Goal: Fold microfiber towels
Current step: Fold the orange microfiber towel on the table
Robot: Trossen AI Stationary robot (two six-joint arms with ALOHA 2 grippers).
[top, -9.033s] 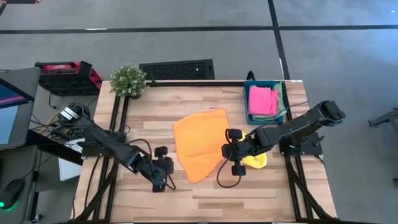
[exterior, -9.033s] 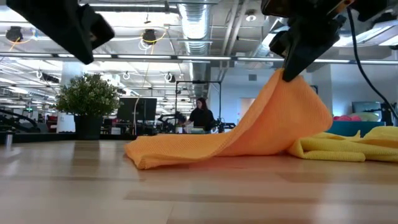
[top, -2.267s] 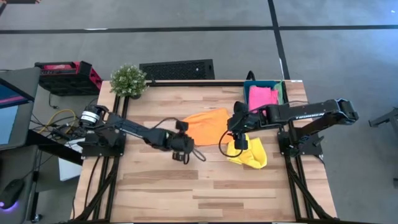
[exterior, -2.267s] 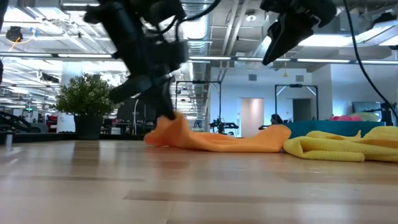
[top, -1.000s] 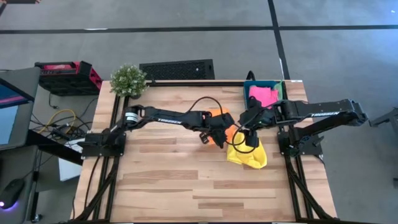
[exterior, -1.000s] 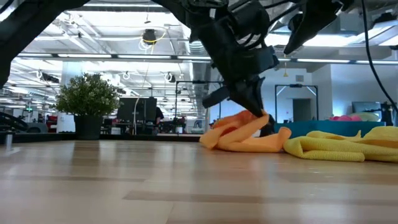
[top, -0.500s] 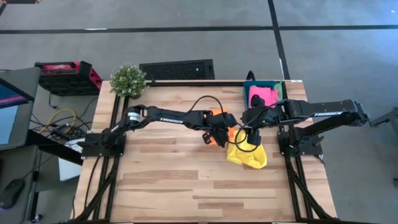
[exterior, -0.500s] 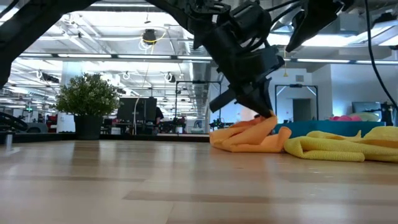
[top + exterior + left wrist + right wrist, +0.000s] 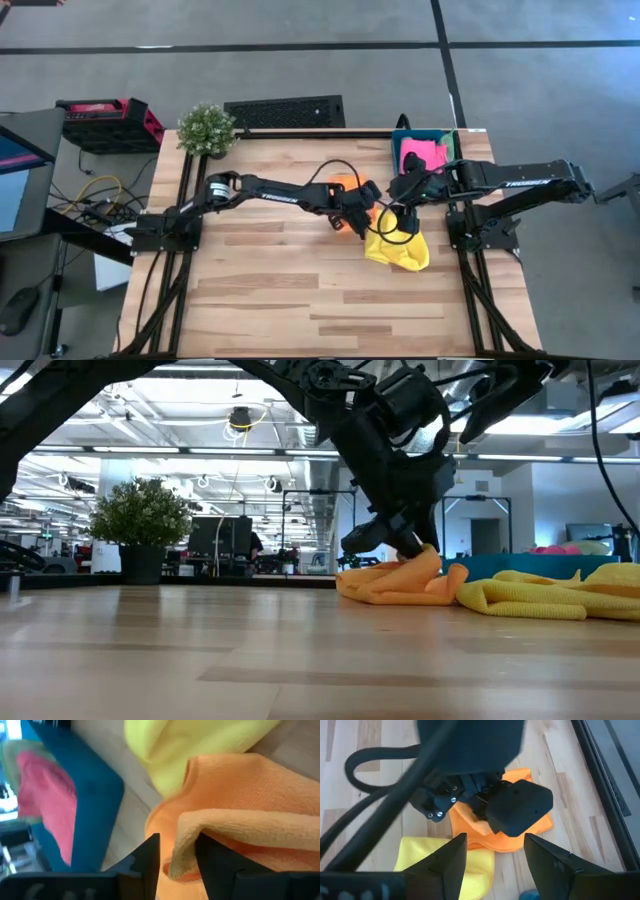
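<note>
The orange towel (image 9: 400, 582) lies bunched in a low heap on the table, its right side against the crumpled yellow towel (image 9: 550, 595). My left gripper (image 9: 177, 860) is down on the heap's top (image 9: 358, 215), open, with a folded edge of the orange towel between its fingers. My right gripper (image 9: 495, 857) hangs open above both (image 9: 397, 213), holding nothing. A pink towel (image 9: 422, 155) lies in the teal bin (image 9: 457, 170). My left gripper stands open around a folded edge of the orange towel (image 9: 182, 840), which rises between its two fingers and lies against one finger (image 9: 210, 857). The fingers slant down from the table's left. The towel rests on the table in a slack heap.
The teal bin stands at the table's far right corner, just beyond the two towels. A potted plant (image 9: 207, 128) stands at the far left corner. Bare wood (image 9: 300, 290) fills the near half and the left side. The two arms' wrists are close together over the towels.
My left gripper has moved a long way toward the table's right edge and down, bringing the orange towel's raised edge onto the heap. The heap is now lower and more compact, drawn closer to the yellow towel. My right gripper has risen and moved toward the teal bin.
</note>
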